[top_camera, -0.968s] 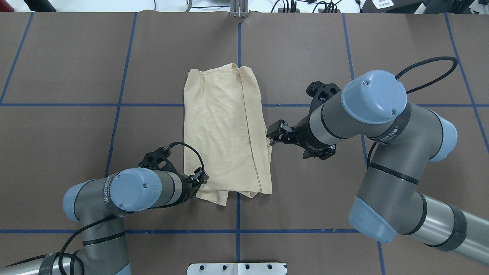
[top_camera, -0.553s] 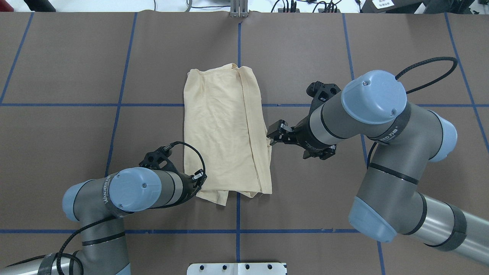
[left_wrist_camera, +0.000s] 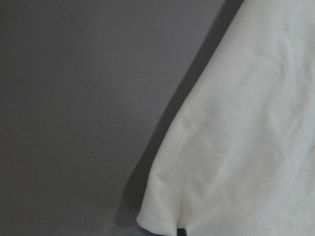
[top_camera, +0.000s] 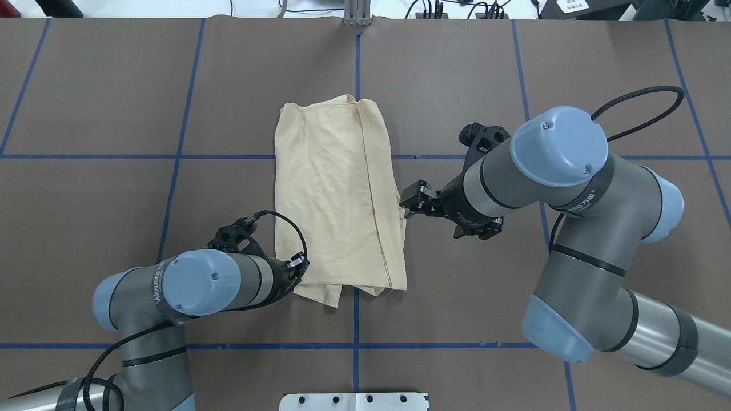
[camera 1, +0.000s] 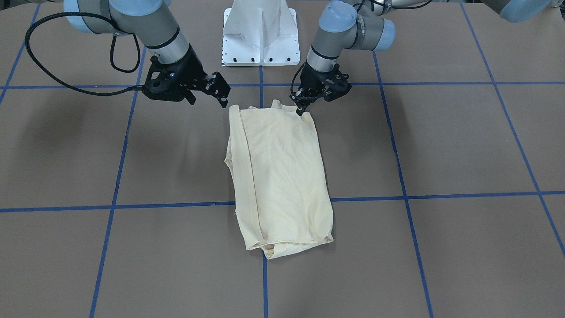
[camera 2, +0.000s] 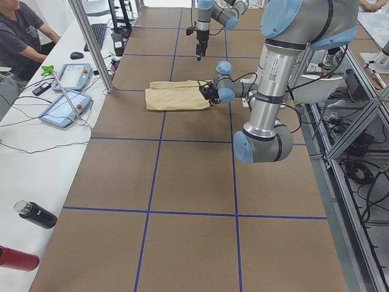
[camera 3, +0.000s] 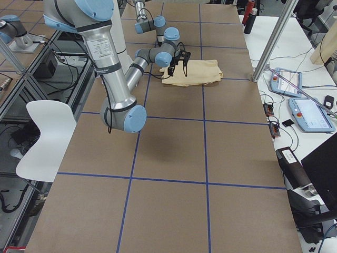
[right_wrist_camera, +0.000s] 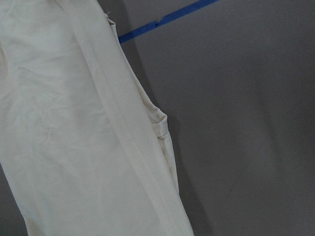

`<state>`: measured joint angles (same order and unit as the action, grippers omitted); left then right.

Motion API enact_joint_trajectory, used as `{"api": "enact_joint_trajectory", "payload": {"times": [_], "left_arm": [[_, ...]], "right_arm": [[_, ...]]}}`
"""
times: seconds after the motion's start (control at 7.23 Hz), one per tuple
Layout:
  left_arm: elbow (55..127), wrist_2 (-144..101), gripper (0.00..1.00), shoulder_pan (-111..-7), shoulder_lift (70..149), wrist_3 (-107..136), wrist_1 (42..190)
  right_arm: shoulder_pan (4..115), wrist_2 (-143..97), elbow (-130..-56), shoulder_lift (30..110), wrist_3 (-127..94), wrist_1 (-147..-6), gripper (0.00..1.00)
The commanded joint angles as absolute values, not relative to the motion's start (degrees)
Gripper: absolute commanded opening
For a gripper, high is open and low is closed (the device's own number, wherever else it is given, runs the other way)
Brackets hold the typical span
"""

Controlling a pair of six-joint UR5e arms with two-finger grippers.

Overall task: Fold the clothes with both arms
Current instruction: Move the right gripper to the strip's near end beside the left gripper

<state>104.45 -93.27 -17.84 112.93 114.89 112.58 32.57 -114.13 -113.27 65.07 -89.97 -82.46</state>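
1. One cream shirt (top_camera: 334,200), folded into a long strip, lies flat at the middle of the table (top_camera: 114,114).
2. Left gripper (top_camera: 298,265): we see its fingertips pinched on the shirt's near-left corner.
3. Right gripper (top_camera: 406,205): fingers spread, holding nothing, just beside the shirt's right edge.
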Motion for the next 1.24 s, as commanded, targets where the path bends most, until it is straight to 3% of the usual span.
{"api": "enact_joint_trajectory", "payload": {"times": [0.0,0.28,1.11], "left_arm": [[107.1,-93.3,0.0,-18.5,112.8,115.0,112.4],[107.4,-93.3,0.0,-18.4,112.8,115.1,112.4],[107.4,-93.3,0.0,-18.3,112.8,115.4,112.4]], "right_arm": [[30.3,-112.1,-112.9,65.1,-91.6,-82.6,1.0],[23.8,-105.1,-110.3,64.3,-97.7,-82.7,1.0],[22.4,-104.2,-99.2,59.0,-103.3,-81.5,1.0]]}}
